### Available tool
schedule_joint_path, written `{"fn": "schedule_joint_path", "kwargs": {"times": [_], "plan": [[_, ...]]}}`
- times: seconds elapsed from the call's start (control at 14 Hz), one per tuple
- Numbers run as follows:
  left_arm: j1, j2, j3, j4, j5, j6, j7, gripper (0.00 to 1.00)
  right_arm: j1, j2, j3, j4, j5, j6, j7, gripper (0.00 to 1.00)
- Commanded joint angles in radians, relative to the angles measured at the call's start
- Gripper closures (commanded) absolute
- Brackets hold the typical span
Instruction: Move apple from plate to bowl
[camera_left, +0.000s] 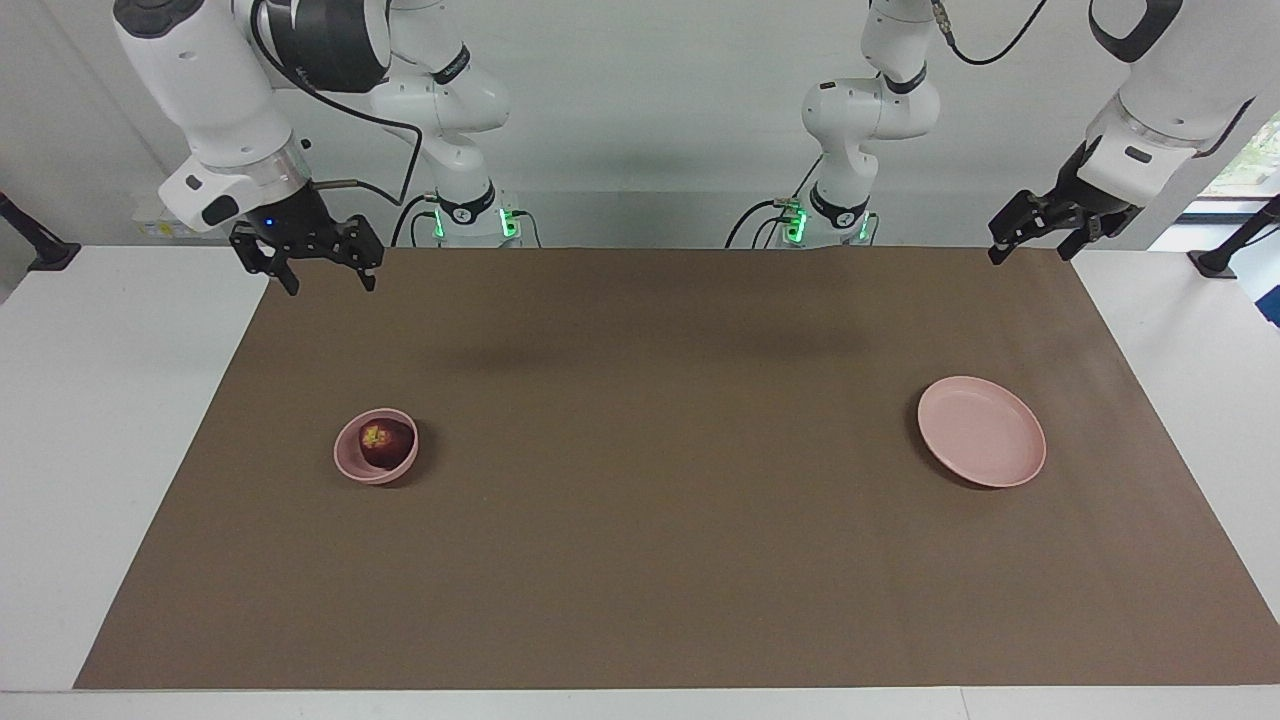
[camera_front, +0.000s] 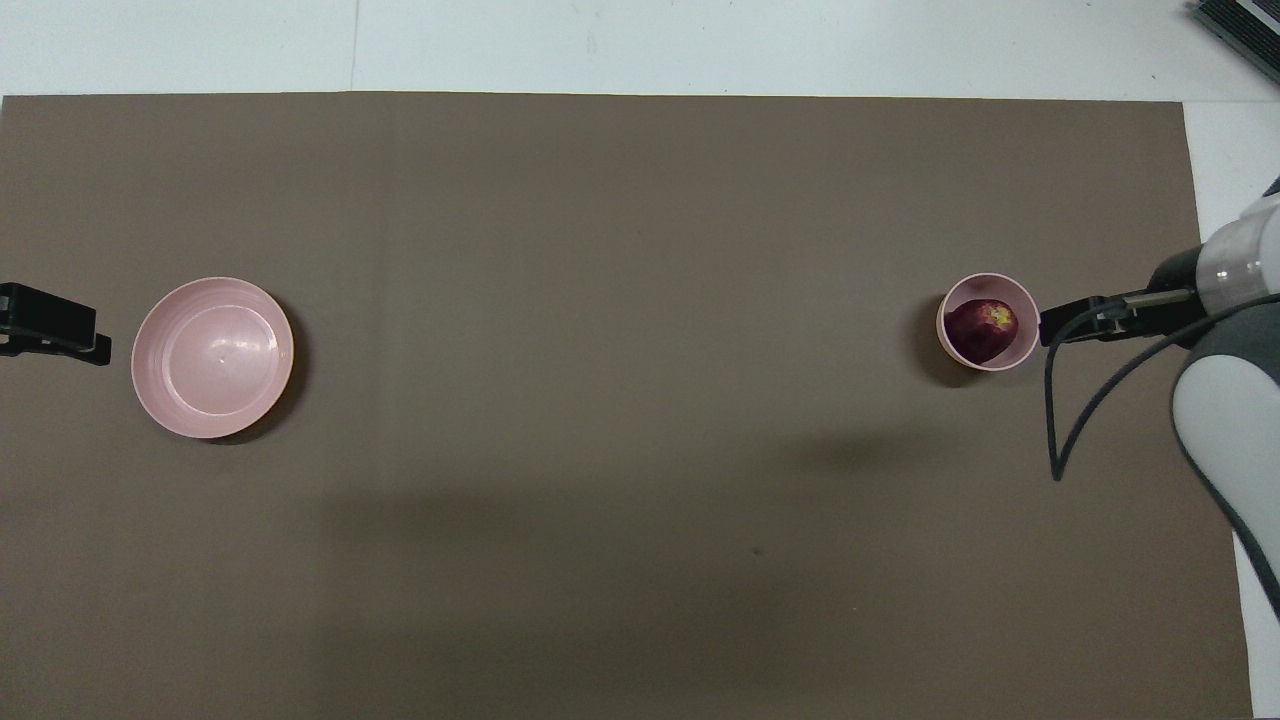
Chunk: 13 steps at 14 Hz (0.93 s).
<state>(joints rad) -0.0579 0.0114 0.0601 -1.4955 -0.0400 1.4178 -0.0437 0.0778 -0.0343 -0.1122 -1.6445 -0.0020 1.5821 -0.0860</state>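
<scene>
We see a table covered by a brown mat (camera_left: 640, 560). The apple (camera_left: 385, 442) sits inside the bowl (camera_left: 352, 465), a small, deep pink bowl toward the right arm's end of the table. The plate (camera_left: 982, 431), wide, flat and pink, lies well apart from it toward the left arm's end, with nothing on it.

We see the right gripper (camera_left: 322, 282) raised in the air over the bowl's end of the mat, well clear of the bowl; its jaws stand apart and hold nothing. The left gripper (camera_left: 1032, 252) hangs high over the plate's end of the mat, jaws likewise apart and empty.

In the overhead view, we see the apple (camera_front: 984, 328) in the bowl (camera_front: 1026, 300) with its yellowish patch up.
</scene>
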Motion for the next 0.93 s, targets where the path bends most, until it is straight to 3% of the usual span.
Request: {"fn": "schedule_joint_path", "kwargs": {"times": [0.0, 0.14, 0.29, 0.86], "plan": [[-0.005, -0.002, 0.003, 0.009, 0.011, -0.014, -0.013, 0.0, -0.012, 0.004, 0.002, 0.107, 0.023, -0.126, 0.012, 0.0], [-0.007, -0.002, 0.003, 0.009, 0.011, -0.014, -0.013, 0.0, -0.012, -0.007, 0.003, 0.141, 0.005, -0.197, 0.012, 0.0], [-0.007, -0.002, 0.003, 0.009, 0.011, -0.014, -0.013, 0.0, -0.012, -0.053, 0.008, 0.097, 0.007, -0.18, 0.005, 0.0], [-0.005, -0.002, 0.003, 0.009, 0.011, -0.014, -0.013, 0.0, -0.016, -0.053, 0.008, 0.1, 0.005, -0.177, -0.008, 0.0]]}}
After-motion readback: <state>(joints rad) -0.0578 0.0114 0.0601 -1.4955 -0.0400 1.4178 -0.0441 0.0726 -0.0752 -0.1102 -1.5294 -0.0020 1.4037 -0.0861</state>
